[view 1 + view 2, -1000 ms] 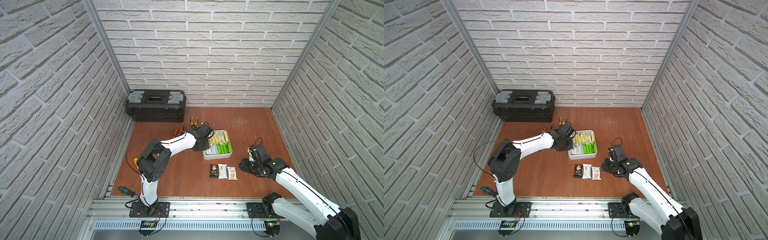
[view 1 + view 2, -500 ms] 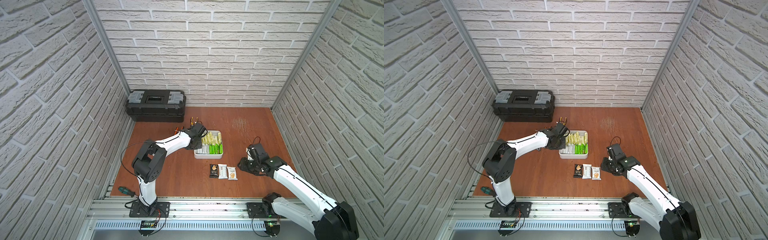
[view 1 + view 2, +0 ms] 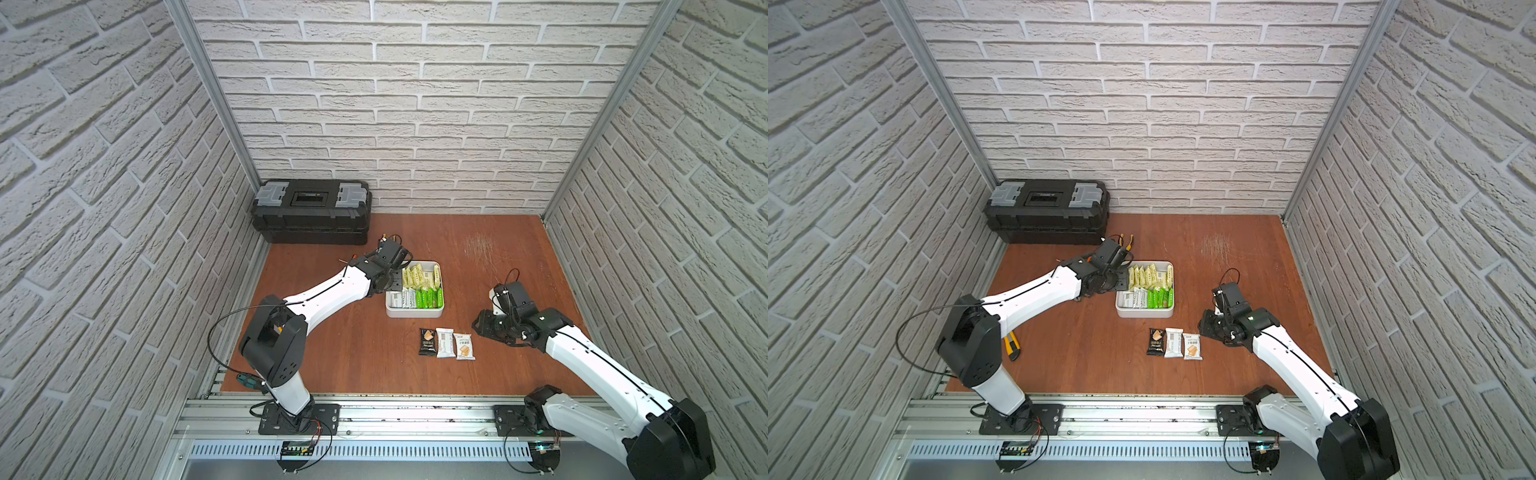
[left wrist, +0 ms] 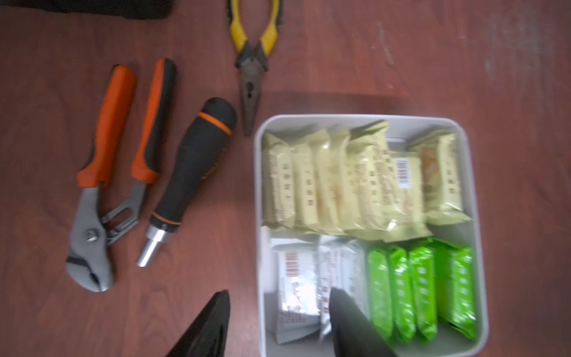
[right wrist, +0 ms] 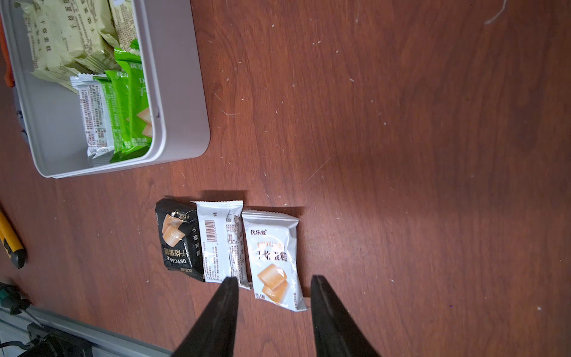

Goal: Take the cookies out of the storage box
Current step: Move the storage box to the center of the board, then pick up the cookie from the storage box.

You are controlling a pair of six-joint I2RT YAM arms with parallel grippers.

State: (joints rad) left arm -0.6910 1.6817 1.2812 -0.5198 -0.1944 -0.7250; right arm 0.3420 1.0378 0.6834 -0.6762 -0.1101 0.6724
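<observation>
Starting at your left gripper (image 4: 281,292), the jaws stand apart and empty, straddling the nearest wall of the storage box (image 4: 258,185): one finger hangs outside over bare wood, the other inside above the white packets (image 4: 296,278). Close from here and you would likely pinch the wall instead of a wrapper, dragging or tipping the light box. The cookies (image 4: 355,179) are packed tight on edge and look slick, so a shallow pinch may slip off or lift two together. Just beyond the outer finger lie orange-handled pliers (image 4: 102,185), a screwdriver handle (image 4: 191,173) and yellow pliers (image 4: 251,61); a sideways sweep could knock them. Your right gripper (image 5: 274,277), likewise open and holding nothing, hovers over the end of a loose white packet (image 5: 273,256), last in a row of three beside a black packet (image 5: 180,236); lowering carelessly would scuff that row. Most of the cookies sit in the box farther out from it. The table (image 5: 401,154) is flat reddish wood, scratched and flecked with crumbs. Farthest off, a black toolbox (image 3: 311,212) sits against the back, and brick-pattern walls (image 3: 415,104) close three sides.
</observation>
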